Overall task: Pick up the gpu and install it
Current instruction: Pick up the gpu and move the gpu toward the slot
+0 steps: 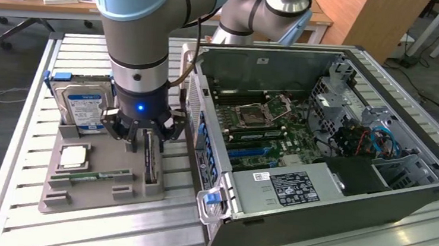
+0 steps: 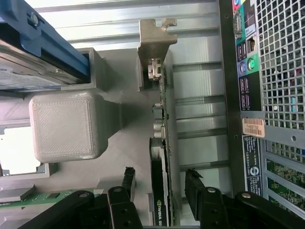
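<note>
silvery slatted aluminium tabletop (image 1: 75, 229) lay under everything, with a cluttered wooden desk (image 1: 31, 5) behind it at the upper left of the exterior view. the black two-fingered gripper (image 1: 146, 142) hung from the grey and pale blue robot arm (image 1: 135, 38) at centre left of that view, its blue ring light glowing. in the wrist view the gripper (image 2: 160, 180) stood parted, one black finger (image 2: 127, 177) on each side of the gpu (image 2: 160, 200), a thin flat black card with a silvery metal end bracket; a gap showed between each finger and the card, so it had hold of nothing. the gpu (image 1: 150, 167) stood on edge in a slot of the grey plastic parts tray (image 1: 93, 198), at the tray's edge nearest the case. on the same tray, toward the exterior view's left, lay a narrow green memory stick (image 1: 91, 177) and a square silver processor chip (image 1: 73, 157), and above them a silver hard drive with a blue-white label (image 1: 84, 106) stood upright in blue rails. just beside the tray, filling the exterior view's right, sat the open black computer case (image 1: 315, 218), its green motherboard (image 1: 270, 130) exposed.
</note>
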`<state>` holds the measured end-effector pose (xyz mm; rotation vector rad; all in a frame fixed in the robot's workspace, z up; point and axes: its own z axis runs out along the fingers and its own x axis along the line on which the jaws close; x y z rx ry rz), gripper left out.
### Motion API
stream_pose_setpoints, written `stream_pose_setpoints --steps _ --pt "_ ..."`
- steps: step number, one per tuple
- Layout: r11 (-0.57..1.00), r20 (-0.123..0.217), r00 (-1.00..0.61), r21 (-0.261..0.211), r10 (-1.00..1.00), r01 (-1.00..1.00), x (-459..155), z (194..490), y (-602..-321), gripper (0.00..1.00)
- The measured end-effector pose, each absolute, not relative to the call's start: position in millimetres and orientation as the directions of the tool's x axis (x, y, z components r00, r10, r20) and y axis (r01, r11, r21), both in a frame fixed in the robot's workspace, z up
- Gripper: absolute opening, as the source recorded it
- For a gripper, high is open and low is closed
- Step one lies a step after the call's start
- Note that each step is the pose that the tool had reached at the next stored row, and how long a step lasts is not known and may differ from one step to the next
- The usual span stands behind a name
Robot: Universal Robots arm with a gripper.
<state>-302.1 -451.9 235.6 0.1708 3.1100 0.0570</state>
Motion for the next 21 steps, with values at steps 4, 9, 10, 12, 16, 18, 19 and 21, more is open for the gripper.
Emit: stream_pose_setpoints --steps 4,9,10,12,16,18,19,21 --pt "0.994 -0.025 -0.994 0.038 0.105 0.104 -302.2 234.8 -451.1 0.55" --pt "0.994 -0.024 -0.994 0.038 0.105 0.104 -304.1 233.7 -450.7 0.55" --pt "0.994 -0.024 -0.994 0.038 0.105 0.104 -304.1 233.7 -450.7 0.55" --pt "0.994 -0.024 -0.994 0.038 0.105 0.104 -304.1 233.7 -450.7 0.55" --pt "0.994 -0.024 -0.994 0.038 0.105 0.104 -304.2 233.7 -450.7 0.55" --pt "0.994 -0.024 -0.994 0.038 0.105 0.104 -304.2 233.7 -450.7 0.53" --pt "0.994 -0.024 -0.994 0.038 0.105 0.104 -304.2 233.7 -450.7 0.53" --pt "0.994 -0.024 -0.994 0.038 0.105 0.104 -304.2 233.7 -450.7 0.46"
